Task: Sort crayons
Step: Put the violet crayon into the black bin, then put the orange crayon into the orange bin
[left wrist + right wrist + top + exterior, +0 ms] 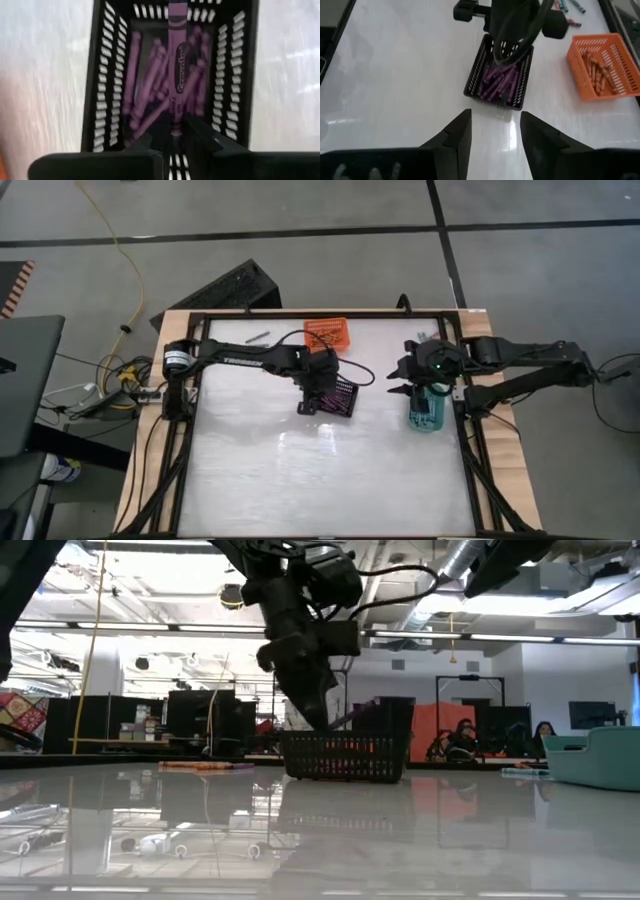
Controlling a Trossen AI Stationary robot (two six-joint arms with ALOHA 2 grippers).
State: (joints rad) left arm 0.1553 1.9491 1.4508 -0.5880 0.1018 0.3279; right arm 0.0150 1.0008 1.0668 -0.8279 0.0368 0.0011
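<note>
- Crayons: purple wax sticks (160,85) lie heaped in the black slotted plastic basket (102,100), frame centre.
- Left tool (175,131) pinches one purple crayon (178,65) (upright) above them.
- Right tool (495,131) hovers, fingers apart, lower centre.

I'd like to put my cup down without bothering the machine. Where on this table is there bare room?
The whole near half of the white table, below the black basket and teal basket, lies bare. The left side under the left arm is free too. It is crowded along the far edge: the orange basket, loose crayons, and the left gripper over the black basket.
</note>
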